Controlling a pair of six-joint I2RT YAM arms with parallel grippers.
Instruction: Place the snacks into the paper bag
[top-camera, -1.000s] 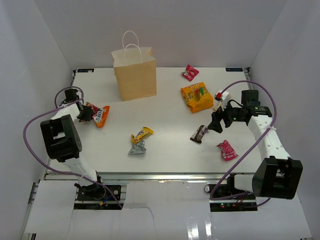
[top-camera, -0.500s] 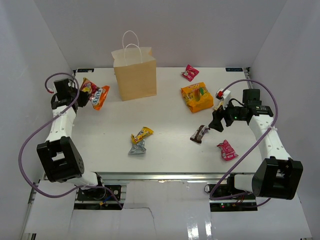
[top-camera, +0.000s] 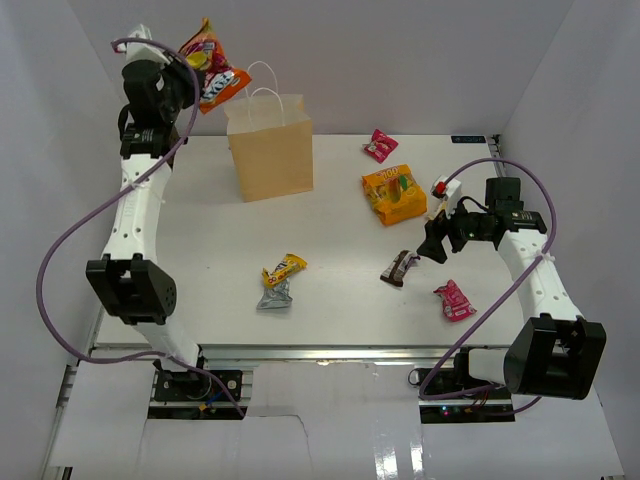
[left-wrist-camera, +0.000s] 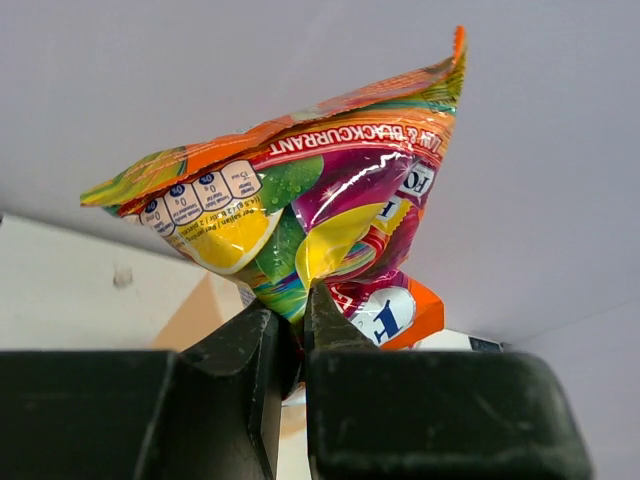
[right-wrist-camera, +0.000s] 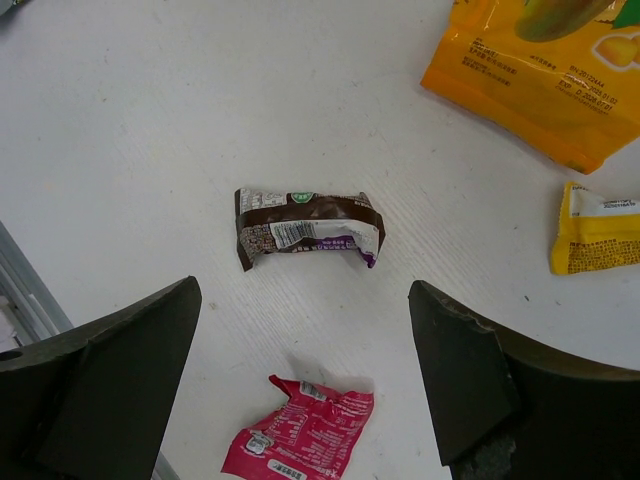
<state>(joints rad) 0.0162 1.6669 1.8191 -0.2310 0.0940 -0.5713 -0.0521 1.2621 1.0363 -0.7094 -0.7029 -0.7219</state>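
Two arms are reaching over the table (top-camera: 330, 230). Left gripper (left-wrist-camera: 298, 305) is clamping a multicoloured packet (left-wrist-camera: 300, 190) by its lower edge, jaws closed on it, and is holding it high, up and left of the bag (top-camera: 270, 150) mouth. Right gripper (right-wrist-camera: 303, 300) is hanging with jaws spread wide, gripping nothing, above the brown bar (right-wrist-camera: 310, 228) lying on the table. One pink packet (right-wrist-camera: 300, 440) is lying near the bar. An orange pouch (right-wrist-camera: 540, 80) is lying beyond it.
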